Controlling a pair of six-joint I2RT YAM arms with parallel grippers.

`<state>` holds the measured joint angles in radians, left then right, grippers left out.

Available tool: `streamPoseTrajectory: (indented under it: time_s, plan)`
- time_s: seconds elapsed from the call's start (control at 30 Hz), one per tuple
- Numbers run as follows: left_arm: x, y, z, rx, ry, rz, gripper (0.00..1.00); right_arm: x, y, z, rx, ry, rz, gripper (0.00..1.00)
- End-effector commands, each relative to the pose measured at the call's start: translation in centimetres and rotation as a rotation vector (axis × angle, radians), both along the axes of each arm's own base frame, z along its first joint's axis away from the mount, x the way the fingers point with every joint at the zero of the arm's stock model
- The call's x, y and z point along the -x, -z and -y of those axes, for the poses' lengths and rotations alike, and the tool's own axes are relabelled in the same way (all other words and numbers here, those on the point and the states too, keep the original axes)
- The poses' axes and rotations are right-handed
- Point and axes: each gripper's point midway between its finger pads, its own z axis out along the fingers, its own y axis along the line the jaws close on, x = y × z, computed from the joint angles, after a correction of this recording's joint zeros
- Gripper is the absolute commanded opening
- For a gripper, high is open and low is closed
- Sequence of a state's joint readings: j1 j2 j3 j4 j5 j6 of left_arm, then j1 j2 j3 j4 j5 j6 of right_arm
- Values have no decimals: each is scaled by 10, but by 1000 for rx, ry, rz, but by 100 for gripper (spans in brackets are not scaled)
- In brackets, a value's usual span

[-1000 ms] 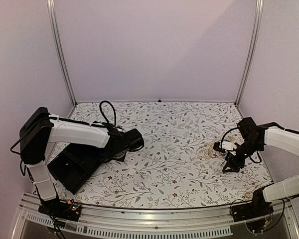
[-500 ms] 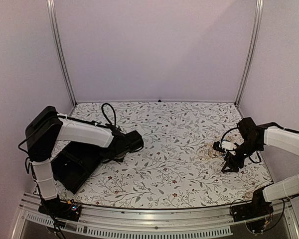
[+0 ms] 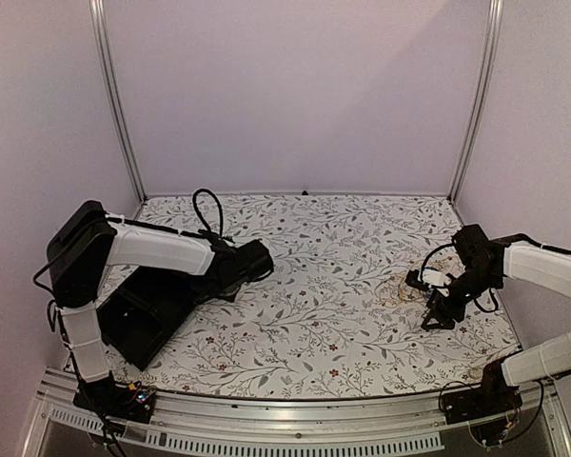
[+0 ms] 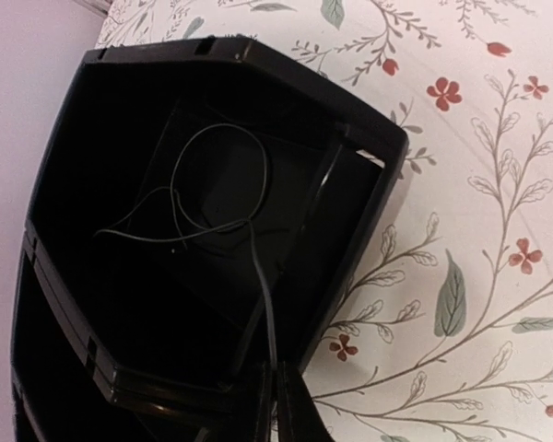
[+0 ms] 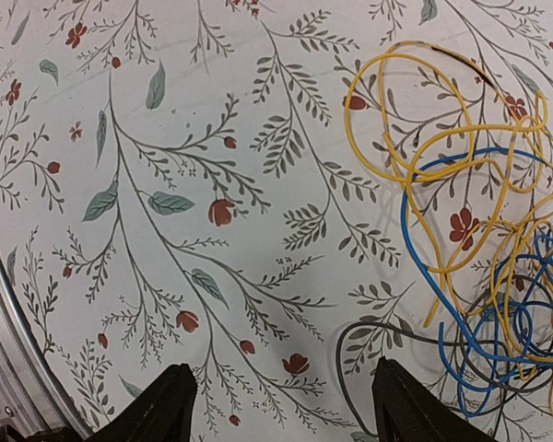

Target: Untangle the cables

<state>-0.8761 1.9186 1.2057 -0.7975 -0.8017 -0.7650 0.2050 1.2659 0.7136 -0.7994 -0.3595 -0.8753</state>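
L fingers (image 4: pixel 295 416) barely in frame, pinching dark cable (image 4: pixel 262 276); tangle (image 5: pixel 494 324) cropped.

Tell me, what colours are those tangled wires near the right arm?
The cables are yellow, blue and dark grey-black, clearest in the right wrist view.

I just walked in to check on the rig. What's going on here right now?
Two arms are sorting thin cables. The left tool is shut on a dark cable, whose loose loops lie inside the black bin at the table's left side. The right tool is open and gripping nothing. It hovers beside the tangle of yellow, blue and dark cables on the floral tablecloth. One cable is apart from the rest, and the others are not yet untangled.
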Motion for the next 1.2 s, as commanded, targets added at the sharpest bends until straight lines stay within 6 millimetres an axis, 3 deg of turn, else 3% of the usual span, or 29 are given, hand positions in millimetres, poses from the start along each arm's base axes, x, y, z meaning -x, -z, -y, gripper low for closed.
streamPoseTrajectory:
  time_s: [0.0, 0.23, 0.6, 1.17]
  plan:
    - [-20, -32, -6, 4, -3, 78, 0, -3, -4, -8, -39, -7, 9, 70]
    - [-46, -48, -31, 6, -22, 114, 0, -1, -1, -11, -57, -3, 0, 70]
    - [-93, -49, -43, 82, -6, 158, 0, 1, -1, -14, -72, 1, -7, 69]
    - [-59, 7, -45, 141, -1, -16, 0, 0, 3, -19, -96, -4, -21, 69]
